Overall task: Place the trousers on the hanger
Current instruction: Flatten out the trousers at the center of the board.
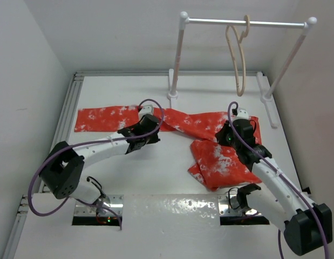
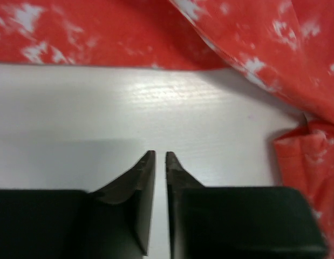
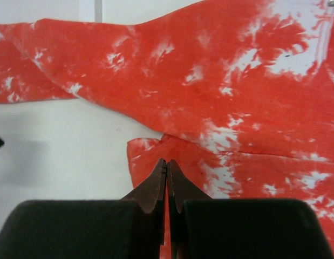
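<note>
Trousers [image 1: 218, 162] lie on the desk [image 1: 167, 167], none of them on the hanger [image 1: 239, 89]. From the top view I note one leg stretched flat toward the left side, a twisted middle section running across the centre, and the rest folded over itself in a bunched heap on the right. The hanger hangs by its hook from the white rail [image 1: 264, 23] at the back of the desk, right of centre and well apart from the fabric. Left fingers [image 2: 148, 172]: drawn almost together with only a thin slit between the tips and nothing in it; they sit above bare desk, with the near edge of the flat leg just beyond them. Right fingers [image 3: 153, 181]: pressed tip to tip, directly over the corner of the folded heap where the fabric doubles back. No pinch of cloth is caught between those tips, as I can tell from the right wrist view. In the top view the right arm reaches over the heap and the left arm ends beside the twisted middle section.
</note>
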